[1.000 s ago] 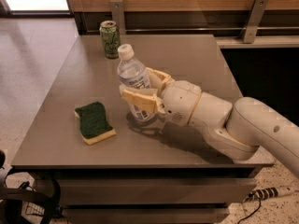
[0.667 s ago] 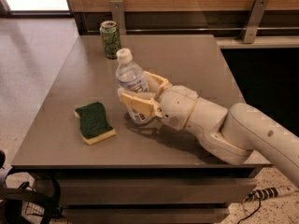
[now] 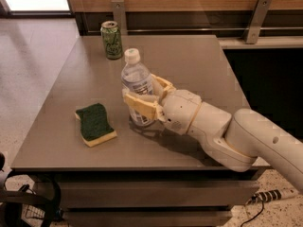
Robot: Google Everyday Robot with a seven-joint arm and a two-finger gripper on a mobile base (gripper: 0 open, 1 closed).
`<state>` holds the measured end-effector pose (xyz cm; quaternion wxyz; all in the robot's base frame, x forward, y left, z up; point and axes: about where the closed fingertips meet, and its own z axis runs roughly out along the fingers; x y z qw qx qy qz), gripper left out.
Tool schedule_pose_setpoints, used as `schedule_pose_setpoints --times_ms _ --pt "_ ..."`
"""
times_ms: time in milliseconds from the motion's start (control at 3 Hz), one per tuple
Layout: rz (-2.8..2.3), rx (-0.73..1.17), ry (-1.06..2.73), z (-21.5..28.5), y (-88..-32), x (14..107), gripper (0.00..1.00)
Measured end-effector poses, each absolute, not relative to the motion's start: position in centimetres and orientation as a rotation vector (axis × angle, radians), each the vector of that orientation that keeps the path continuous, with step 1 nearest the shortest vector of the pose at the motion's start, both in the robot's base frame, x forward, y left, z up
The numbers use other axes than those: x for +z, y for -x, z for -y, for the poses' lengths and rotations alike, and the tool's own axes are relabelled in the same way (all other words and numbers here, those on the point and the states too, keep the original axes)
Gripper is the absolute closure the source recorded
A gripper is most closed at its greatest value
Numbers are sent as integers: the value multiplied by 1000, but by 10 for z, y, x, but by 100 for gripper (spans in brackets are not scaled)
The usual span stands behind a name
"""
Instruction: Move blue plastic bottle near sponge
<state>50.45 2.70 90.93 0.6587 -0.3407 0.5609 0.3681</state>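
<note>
Blue plastic bottle (image 3: 135, 74) being let go mid-table, right of the sponge (image 3: 94, 123).
One grey table (image 3: 189, 60) is seen, with bare surface left open at the back right and along the front edge. One white arm (image 3: 246, 141) is stretched in from the right. One gripper (image 3: 140, 88) is opening around the bottle's lower half, near the sponge but apart. One green can (image 3: 111, 39) is set by the back-left edge.

Arm (image 3: 246, 141): fat, rounded segments in glossy off-white plastic shell, with a thin tan seam ring between the domed wrist and the forearm and one small dark dot on the upper segment. Two-finger gripper (image 3: 139, 90), at the arm's left end in mid-view, opening round the clear bluish plastic bottle (image 3: 135, 74). Its fingers (image 3: 142, 105) are flat, blocky, pale-yellow plastic.
</note>
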Motion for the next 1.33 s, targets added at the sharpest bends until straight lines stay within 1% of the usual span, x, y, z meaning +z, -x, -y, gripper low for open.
schedule_pose_setpoints --times_ms 333,1000,1333 --pt "-1268 835 774 -29 -504 910 62" --pt "-1264 838 781 -33 -503 912 15" --pt "-1262 840 784 -34 -502 912 0"
